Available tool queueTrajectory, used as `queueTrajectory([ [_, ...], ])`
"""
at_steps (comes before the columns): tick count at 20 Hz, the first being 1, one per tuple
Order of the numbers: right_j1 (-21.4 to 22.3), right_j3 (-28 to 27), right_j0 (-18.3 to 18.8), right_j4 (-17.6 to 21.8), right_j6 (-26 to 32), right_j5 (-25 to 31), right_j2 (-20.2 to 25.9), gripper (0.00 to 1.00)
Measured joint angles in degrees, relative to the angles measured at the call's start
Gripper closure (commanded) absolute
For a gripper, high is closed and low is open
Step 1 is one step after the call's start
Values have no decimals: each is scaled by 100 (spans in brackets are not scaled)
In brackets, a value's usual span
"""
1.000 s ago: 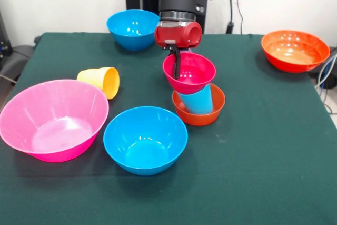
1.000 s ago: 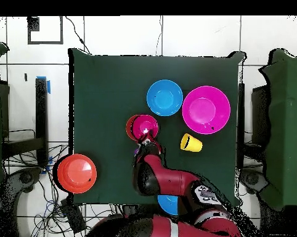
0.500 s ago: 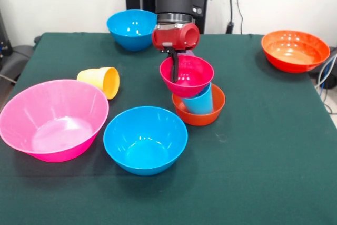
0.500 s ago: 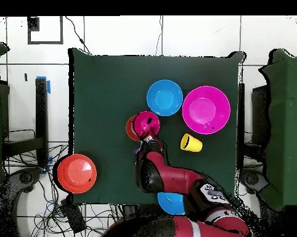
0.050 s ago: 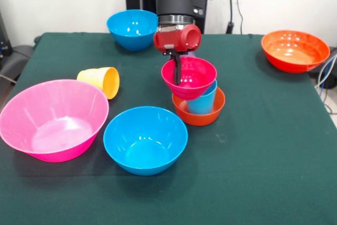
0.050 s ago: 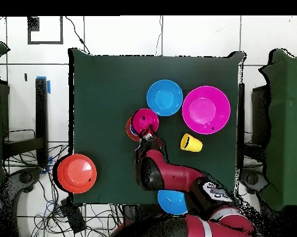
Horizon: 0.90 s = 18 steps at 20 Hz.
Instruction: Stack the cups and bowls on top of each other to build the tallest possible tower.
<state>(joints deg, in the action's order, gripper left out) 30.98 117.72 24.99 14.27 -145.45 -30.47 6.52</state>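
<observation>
The gripper (image 5: pixel 177 75), clamped on the rim of the small magenta bowl (image 5: pixel 189 77), sets it atop the light blue cup (image 5: pixel 202 100); next, centring and letting go.

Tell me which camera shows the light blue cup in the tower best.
The front view. There the light blue cup shows its side wall, standing in the small orange-red bowl under the small magenta bowl. From overhead, the magenta bowl covers it almost entirely.
</observation>
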Motion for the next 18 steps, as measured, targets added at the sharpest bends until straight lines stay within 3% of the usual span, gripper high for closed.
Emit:
queueTrajectory([
  [18, 29, 98, -14, -140, 0, 1, 245, 100],
])
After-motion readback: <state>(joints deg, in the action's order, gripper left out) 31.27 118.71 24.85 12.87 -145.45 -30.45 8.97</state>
